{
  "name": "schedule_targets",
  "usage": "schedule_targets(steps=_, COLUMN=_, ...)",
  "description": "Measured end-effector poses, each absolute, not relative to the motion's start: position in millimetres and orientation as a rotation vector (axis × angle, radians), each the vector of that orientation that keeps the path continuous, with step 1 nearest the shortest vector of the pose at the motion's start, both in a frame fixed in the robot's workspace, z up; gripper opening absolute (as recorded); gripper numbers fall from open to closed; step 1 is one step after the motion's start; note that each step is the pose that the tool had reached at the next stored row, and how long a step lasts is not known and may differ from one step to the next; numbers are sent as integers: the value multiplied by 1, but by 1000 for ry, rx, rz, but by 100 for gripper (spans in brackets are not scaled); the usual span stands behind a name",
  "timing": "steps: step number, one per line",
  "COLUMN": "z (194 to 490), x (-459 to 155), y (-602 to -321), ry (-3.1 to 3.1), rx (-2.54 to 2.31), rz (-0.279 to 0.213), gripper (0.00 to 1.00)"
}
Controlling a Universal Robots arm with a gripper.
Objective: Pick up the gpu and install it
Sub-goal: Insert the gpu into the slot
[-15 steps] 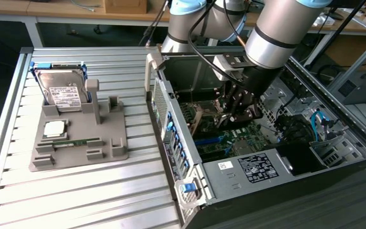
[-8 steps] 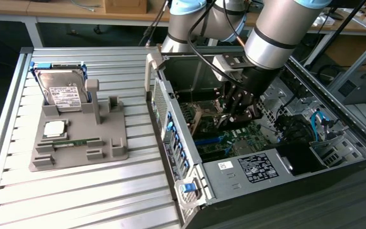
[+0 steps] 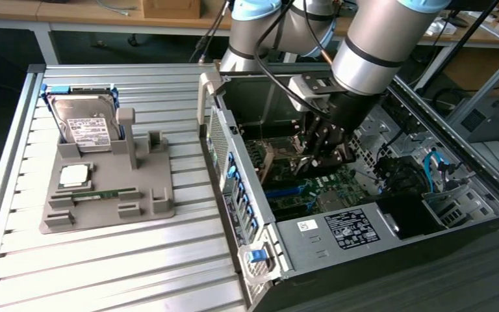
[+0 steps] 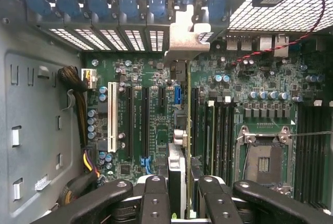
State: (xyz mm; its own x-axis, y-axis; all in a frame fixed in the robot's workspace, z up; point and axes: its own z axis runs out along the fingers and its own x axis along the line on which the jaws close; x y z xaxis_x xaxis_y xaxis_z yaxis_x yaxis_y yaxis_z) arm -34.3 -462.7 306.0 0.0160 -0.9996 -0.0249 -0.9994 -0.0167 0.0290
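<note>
end effector (image 4: 181, 190): partly closed, clamped on gpu (image 4: 183, 141)
gpu: held edge-on, facing motherboard (image 4: 135, 78)
computer case (image 3: 319, 247): 3 o'clock from parts holder (image 3: 158, 201), exterior view

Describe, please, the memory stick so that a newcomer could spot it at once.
Left of the computer case in the exterior view, a grey holder sits on the table. The memory stick lies flat in it, nearer the camera than the square silver chip. It alone is a narrow green strip; the hard drive is a silver box.

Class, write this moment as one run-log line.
gripper: shut on gpu | position: inside computer case, over motherboard | seating: cannot tell
</note>
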Motion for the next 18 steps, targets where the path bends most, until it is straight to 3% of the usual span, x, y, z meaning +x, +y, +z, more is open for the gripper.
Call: schedule_targets(steps=18, z=303, x=-41, y=-463, ry=-2201, rx=2237, rz=-60, gripper=27)
